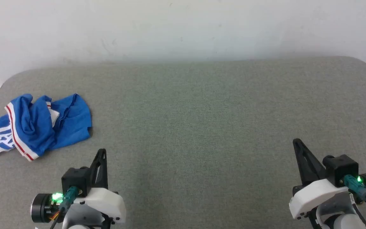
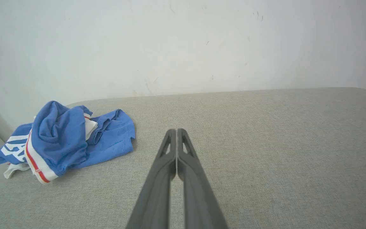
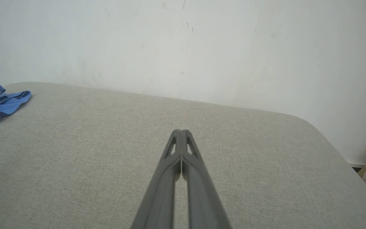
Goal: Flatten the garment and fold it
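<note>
At the table's far-left corner the blue jersey T-shirt [image 1: 40,125] lies crumpled, w/ red-and-white trim showing. Left gripper [image 1: 102,152] and right gripper [image 1: 297,143] both hover clenched, empty, well apart from it. Flattening not yet begun, I'd say; next: unclench the left, reach over, pinch an edge.

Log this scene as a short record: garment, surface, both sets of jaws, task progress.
garment: blue, crumpled heap, red-and-white trim showing
place: left side of the grey fabric surface
left jaws: shut, empty, apart from the garment
right jaws: shut, empty, farther from the garment
progress: not yet flattened or folded
</note>
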